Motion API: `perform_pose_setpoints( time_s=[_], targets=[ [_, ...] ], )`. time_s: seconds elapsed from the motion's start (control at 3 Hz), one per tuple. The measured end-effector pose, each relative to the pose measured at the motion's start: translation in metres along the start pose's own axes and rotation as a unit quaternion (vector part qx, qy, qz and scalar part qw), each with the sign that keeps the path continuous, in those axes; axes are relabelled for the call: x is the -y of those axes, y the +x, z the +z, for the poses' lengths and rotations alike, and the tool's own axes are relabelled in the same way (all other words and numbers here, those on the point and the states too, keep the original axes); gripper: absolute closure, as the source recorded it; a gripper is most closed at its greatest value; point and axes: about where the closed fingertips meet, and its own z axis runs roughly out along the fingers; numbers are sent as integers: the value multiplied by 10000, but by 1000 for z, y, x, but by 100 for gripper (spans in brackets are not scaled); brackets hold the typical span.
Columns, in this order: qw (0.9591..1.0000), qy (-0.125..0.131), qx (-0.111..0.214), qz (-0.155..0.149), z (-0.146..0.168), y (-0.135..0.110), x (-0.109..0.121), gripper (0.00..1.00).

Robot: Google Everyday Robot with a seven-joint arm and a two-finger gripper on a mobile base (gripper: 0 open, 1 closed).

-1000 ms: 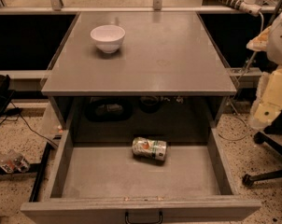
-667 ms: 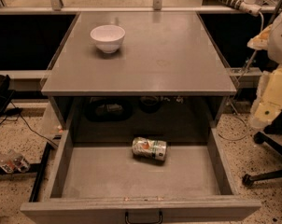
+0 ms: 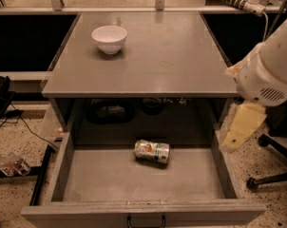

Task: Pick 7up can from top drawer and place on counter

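Speckled floor surrounds the grey counter (image 3: 157, 56). The gripper (image 3: 237, 136) hangs over the right wall of the open top drawer (image 3: 134, 182); it is fully open. To its left the 7up can (image 3: 152, 151), its print unreadable, lies on its side on the drawer floor.

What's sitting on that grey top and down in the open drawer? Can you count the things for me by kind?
Bowls: 1, a white bowl on the counter.
Cans: 1, a can lying on its side on the drawer floor.
Total: 2.
The gripper hangs outside the drawer's right side, touching neither.
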Motion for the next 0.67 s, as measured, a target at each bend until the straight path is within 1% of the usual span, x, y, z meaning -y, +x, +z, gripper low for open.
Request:
perform_pose_setpoints(
  time_s=[0.33, 0.67],
  targets=[
    [9991, -31, 416, -42, 43, -6, -21, 0],
    [9945, -7, 1040, -72, 92, -5, -33, 0]
  ],
)
